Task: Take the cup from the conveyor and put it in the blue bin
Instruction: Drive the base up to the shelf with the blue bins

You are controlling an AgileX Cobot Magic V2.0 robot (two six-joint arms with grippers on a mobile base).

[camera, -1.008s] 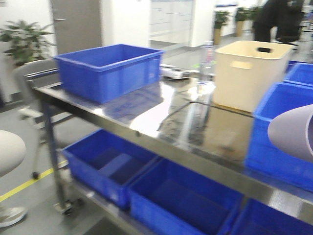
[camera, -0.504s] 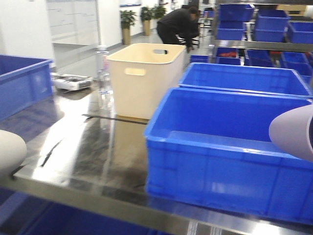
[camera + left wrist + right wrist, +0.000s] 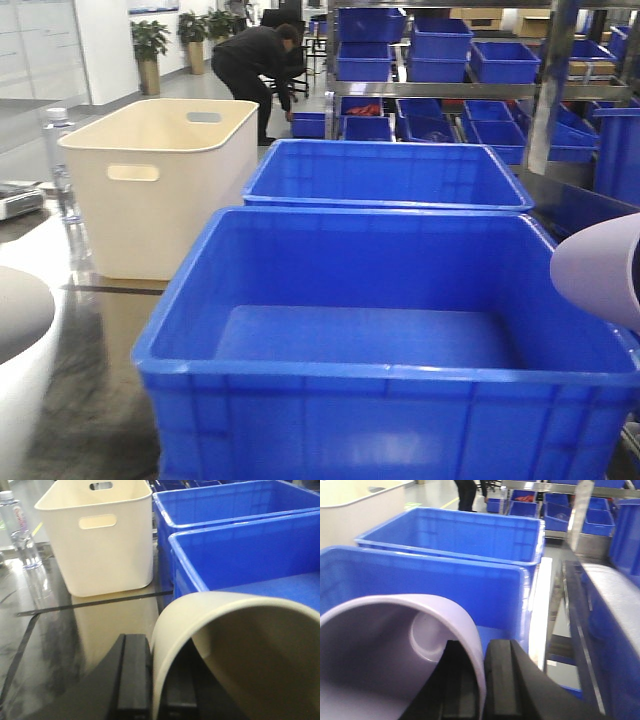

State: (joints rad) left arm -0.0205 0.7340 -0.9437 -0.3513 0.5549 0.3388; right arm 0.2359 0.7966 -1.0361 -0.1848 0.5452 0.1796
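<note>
A: Step in hand?
B: Judged: placing, release not yet done. Your left gripper [image 3: 157, 690] pinches the cream cup [image 3: 240, 645] by its wall; your right gripper [image 3: 480, 680] pinches the lilac cup [image 3: 385, 645]. Both arms are held low and level, with the cups sideways beside the blue bin [image 3: 350, 420] on the counter [image 3: 75, 645].
A: Next?
B: Reach over the rim, then let go.

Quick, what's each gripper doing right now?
Left gripper: closed, pinching the wall of the cream cup.
Right gripper: closed, pinching the wall of the lavender cup.
</note>
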